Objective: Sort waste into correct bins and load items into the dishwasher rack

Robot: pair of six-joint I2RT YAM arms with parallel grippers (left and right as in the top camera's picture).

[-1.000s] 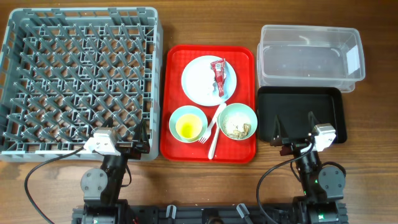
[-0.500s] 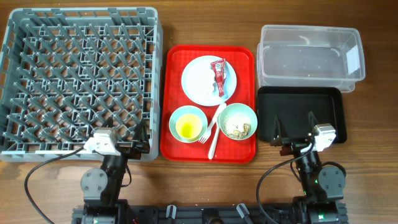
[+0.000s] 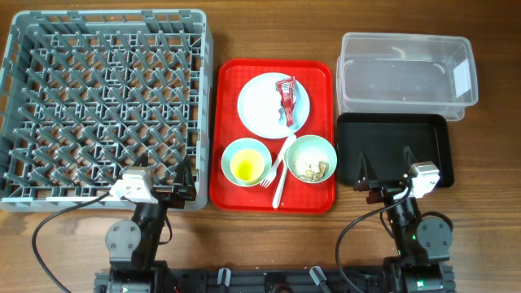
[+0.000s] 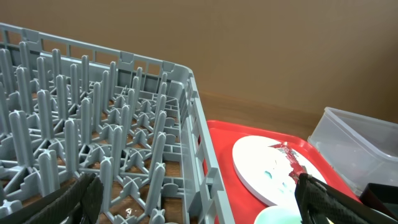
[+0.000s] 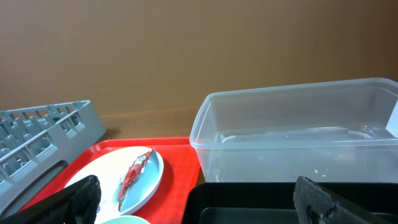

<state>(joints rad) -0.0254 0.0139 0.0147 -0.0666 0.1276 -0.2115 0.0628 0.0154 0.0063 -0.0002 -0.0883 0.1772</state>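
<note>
The grey dishwasher rack [image 3: 106,106] fills the left. A pale plate [image 3: 264,110] on the red serving tray holds the red sauce packet [image 3: 286,98]. Below it stand a mint-green bowl with yellow liquid [image 3: 246,165] inside and a mint-green bowl with beige food scraps [image 3: 312,159]. A white fork and spoon [image 3: 281,167] lie between them. The clear tub [image 3: 404,73] and black tray [image 3: 435,146] are at the right. My left gripper [image 3: 167,183] is open at the rack's near edge. My right gripper [image 3: 387,171] is open over the black tray's near edge. Both are empty.
The red serving tray [image 3: 228,187] sits between rack and bins. In the left wrist view the rack's pegs [image 4: 93,143] and the plate [image 4: 267,168] show. In the right wrist view the clear tub [image 5: 298,130] stands close ahead, the packet [image 5: 134,171] at left.
</note>
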